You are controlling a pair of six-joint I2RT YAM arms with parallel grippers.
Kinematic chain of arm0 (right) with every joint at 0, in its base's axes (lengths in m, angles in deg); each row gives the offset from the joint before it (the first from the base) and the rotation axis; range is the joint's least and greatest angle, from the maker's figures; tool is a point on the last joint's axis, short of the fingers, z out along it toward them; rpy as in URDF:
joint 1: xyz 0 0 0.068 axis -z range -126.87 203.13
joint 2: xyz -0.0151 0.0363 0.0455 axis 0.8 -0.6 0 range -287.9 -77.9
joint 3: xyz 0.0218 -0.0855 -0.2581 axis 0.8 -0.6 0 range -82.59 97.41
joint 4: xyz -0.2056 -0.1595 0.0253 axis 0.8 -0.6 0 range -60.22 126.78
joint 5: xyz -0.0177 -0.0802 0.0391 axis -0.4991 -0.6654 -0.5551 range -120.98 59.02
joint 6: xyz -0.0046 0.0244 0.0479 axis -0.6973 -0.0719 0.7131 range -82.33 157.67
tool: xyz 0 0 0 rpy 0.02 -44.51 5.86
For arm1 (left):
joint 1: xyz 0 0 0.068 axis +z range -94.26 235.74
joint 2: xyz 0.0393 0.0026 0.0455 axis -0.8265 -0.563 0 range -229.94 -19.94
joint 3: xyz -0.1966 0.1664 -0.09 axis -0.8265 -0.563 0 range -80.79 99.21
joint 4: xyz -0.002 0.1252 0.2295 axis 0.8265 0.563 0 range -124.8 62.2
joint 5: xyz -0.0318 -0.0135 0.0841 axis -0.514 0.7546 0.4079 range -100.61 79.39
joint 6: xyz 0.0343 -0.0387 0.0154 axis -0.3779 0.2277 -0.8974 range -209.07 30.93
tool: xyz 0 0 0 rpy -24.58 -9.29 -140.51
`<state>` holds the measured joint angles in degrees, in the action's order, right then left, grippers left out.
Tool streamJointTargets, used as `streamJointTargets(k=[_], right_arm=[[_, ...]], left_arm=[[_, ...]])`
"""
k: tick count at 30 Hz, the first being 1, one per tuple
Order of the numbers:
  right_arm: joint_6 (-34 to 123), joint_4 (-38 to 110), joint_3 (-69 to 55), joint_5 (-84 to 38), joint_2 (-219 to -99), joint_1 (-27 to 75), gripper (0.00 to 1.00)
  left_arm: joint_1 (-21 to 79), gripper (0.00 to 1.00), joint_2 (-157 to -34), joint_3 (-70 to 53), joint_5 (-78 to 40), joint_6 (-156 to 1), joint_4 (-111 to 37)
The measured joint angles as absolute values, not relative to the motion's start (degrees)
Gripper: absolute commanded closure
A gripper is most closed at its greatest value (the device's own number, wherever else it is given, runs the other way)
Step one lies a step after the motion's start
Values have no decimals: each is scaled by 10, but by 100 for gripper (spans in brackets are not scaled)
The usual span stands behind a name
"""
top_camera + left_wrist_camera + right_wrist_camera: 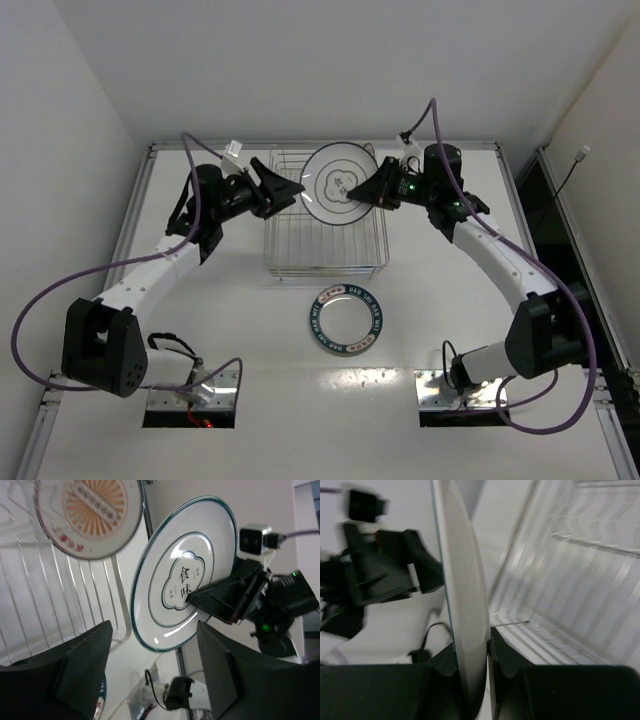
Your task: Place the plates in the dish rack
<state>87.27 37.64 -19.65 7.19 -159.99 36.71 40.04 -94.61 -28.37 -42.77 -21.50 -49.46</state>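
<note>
found right hand (372, 192) pinching the right rim of the ringed white plate (335, 185), plate up on edge over the far part of the dish rack (300, 255). noted left hand (285, 195) spread, just left of that plate. logged orange-patterned plate (87, 515) against the rack wires, pose unclear, and teal-rimmed plate (346, 320) flat on the bench (250, 330), just near of the rack.

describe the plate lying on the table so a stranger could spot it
Find the silver wire dish rack in the middle of the table. Between it and the near edge, one plate lies flat, untouched. It alone has a dark teal rim with pale lettering.
</note>
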Motion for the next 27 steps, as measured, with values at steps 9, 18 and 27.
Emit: streamJointTargets(k=[9,18,27], right_arm=[[716,83,130,-346,-1673,317,100],[639,-66,342,-605,-1901,237,100],[630,-124,362,-662,-2010,225,100]], left_arm=[[487,21,-980,-136,-353,-389,-227],[544,21,-985,-155,-344,-458,-103],[572,21,-983,-162,-357,-493,-68]])
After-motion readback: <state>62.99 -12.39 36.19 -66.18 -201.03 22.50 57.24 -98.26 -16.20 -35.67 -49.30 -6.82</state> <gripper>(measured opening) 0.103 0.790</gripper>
